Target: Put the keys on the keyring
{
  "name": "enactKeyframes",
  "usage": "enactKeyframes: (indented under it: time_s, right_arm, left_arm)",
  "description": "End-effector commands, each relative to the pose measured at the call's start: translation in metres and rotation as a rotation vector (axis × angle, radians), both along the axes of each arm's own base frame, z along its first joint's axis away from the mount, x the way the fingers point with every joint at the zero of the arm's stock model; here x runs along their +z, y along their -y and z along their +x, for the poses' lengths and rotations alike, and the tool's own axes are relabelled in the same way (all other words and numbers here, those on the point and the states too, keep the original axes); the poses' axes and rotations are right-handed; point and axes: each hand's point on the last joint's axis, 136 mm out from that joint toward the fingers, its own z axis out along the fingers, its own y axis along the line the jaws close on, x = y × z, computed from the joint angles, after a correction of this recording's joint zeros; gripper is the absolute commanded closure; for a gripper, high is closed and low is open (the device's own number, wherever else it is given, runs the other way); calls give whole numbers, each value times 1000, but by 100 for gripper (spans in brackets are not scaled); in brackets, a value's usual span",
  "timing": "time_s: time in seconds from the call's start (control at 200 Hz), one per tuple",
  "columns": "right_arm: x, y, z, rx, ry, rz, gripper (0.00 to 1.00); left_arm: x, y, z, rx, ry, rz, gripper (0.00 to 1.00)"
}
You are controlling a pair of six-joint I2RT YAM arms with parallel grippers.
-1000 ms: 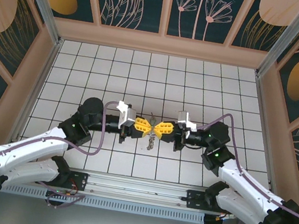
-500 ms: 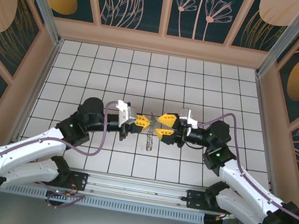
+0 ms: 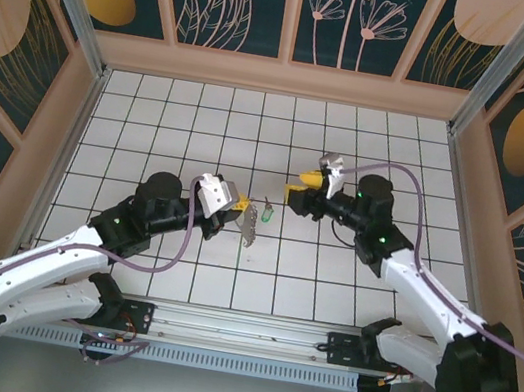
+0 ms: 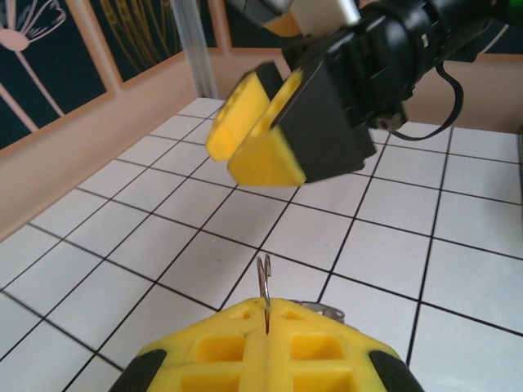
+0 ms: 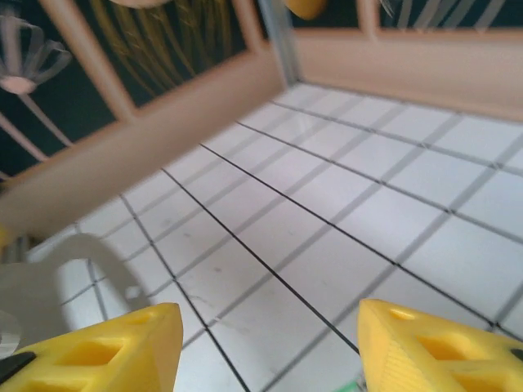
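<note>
two grippers — left [image 3: 238, 208] pinches keyring [image 3: 249, 227], right [image 3: 301, 189] agape

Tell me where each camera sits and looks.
Top: above and behind, looking down at the floor; both arms show.
Left wrist: rides the left arm, looks past the left jaws, shut on the keyring, at the right jaws.
Right wrist: likewise, looks low across the floor to the wall; its open jaws show.
Shared: top and left wrist show the keyring.
</note>
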Motion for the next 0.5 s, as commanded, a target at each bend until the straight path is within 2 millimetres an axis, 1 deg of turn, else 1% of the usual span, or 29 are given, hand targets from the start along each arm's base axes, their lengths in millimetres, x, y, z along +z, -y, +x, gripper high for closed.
enactKeyframes:
  time_s: [0.0,0.065,0.12,0.245,0.385,0.495]
  right_arm:
    - [-45,11,22,-117,-175,-135,40]
    - [-64,10,29,-131,-243,-166,40]
    - [-75,7,32,-134,-286,-174,40]
    - [-96,-5,35,-103,-359,-196,39]
    - [-112,-19,39,-75,-393,-251,39]
    - [-128,-23,46,-79,-414,-303,39]
  left_arm:
    - [7,-7,10,77,12,20,100]
    - [3,-9,12,96,-7,29,100]
    - [1,-11,12,108,-22,26,100]
    - [-3,-16,11,133,-50,27,100]
    - [-7,-18,11,151,-97,17,100]
    - [-13,-20,10,169,-133,3,100]
